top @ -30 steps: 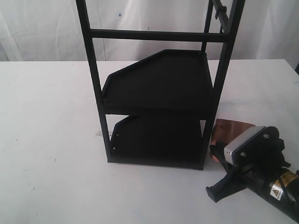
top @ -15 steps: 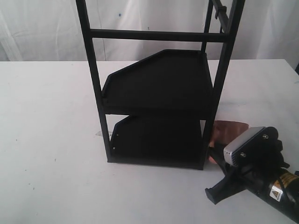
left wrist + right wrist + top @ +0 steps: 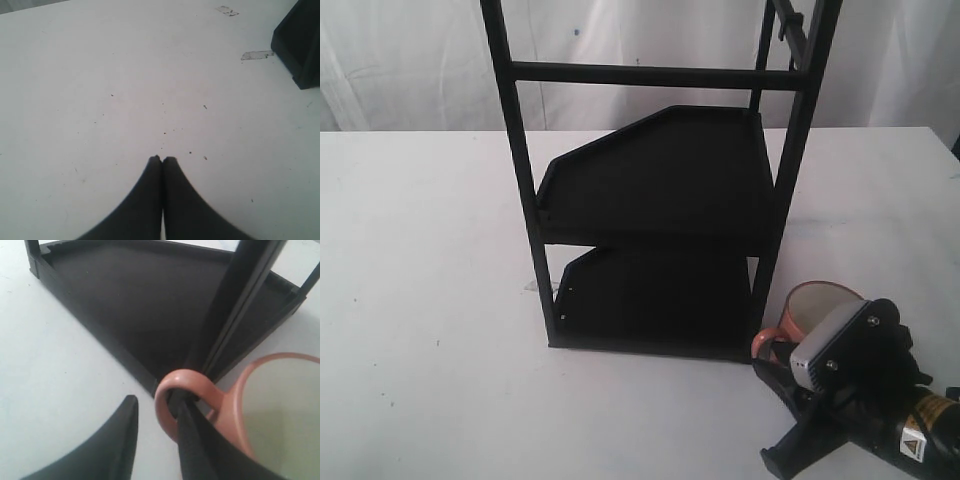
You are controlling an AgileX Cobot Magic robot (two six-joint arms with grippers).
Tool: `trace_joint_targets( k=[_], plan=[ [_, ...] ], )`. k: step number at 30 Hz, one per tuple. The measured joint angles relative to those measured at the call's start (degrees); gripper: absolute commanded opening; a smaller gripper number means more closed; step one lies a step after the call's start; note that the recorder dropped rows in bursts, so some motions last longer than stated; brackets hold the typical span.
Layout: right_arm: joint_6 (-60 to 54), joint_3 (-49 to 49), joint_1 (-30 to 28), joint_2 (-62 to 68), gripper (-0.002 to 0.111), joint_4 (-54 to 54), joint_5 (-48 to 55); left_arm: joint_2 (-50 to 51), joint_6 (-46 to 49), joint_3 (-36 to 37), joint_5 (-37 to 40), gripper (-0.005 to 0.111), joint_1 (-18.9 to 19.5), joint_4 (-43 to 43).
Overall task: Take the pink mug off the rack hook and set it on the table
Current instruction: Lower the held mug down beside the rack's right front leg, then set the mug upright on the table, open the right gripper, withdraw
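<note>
The pink mug stands upright on the white table, mouth up, just beside the rack's front right leg. My right gripper is low in front of it and open. In the right wrist view one finger passes through the mug's handle loop, while the other finger stays outside with a gap of table showing. The rack hook on the top bar is bare. Over bare table, my left gripper is shut with nothing in it.
The tall black rack with two tray shelves stands mid-table, its leg almost touching the mug. Two bits of tape lie by the rack's corner. A white curtain hangs behind.
My right gripper sank towards the table with the mug. The mug went from tilted, showing its side, to upright with its mouth visible. The left arm has not moved.
</note>
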Motion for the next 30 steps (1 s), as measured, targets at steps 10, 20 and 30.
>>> trace_joint_targets(
  k=[10, 20, 30],
  plan=[
    [0.96, 0.0, 0.0, 0.0, 0.028, -0.11, 0.48, 0.0, 0.0, 0.0, 0.0, 0.001, 0.0, 0.0],
    [7.54, 0.5, 0.0, 0.0, 0.028, -0.61, 1.44, 0.0, 0.0, 0.0, 0.0, 0.001, 0.0, 0.0],
    [20.87, 6.26, 0.0, -7.84, 0.027, -7.24, -3.09, 0.0, 0.0, 0.0, 0.0, 0.001, 0.0, 0.0]
  ],
)
